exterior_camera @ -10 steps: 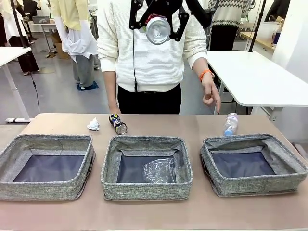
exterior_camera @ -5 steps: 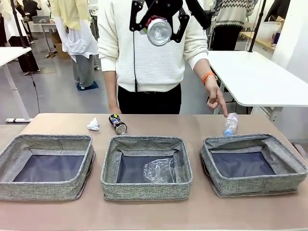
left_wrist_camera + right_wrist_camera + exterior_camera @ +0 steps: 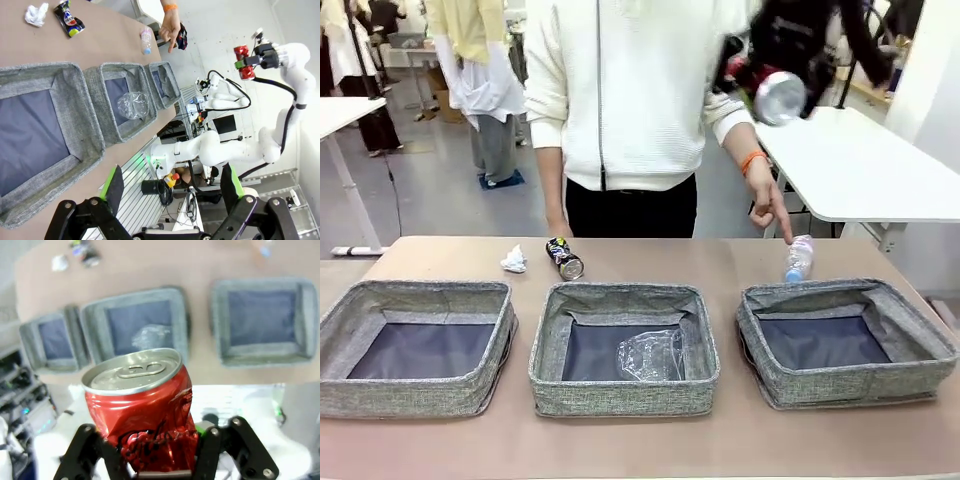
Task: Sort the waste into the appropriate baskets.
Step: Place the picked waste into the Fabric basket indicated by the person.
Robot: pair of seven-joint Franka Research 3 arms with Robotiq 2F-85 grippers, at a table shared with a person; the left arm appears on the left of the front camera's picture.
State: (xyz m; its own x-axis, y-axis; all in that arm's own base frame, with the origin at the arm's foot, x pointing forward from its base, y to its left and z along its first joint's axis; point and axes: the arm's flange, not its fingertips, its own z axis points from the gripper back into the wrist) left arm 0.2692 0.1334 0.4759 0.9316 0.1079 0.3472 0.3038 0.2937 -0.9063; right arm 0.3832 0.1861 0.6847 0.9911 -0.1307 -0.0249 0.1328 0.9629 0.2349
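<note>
High at the right, above the table, my right gripper [image 3: 766, 86] is shut on the dented red drink can [image 3: 781, 98], seen close up as the red can [image 3: 142, 405] in the right wrist view. Three grey baskets stand in a row: left [image 3: 420, 396], middle [image 3: 620, 396], right [image 3: 850, 385]. A clear plastic cup [image 3: 650, 355] lies in the middle one. Behind the baskets lie a white paper wad [image 3: 514, 260], a dark can [image 3: 565, 257] and a small clear bottle [image 3: 800, 258]. My left gripper [image 3: 172, 185] is open and holds nothing, above the near edge.
A person in a white sweater stands at the far side, one hand [image 3: 765, 205] pointing down at the bottle. A white table [image 3: 860, 165] stands behind on the right. Bare tabletop [image 3: 720, 262] lies between the dark can and the bottle.
My right gripper has swung from top centre to the upper right with the red can in it. The person's hand has dropped to point at the bottle.
</note>
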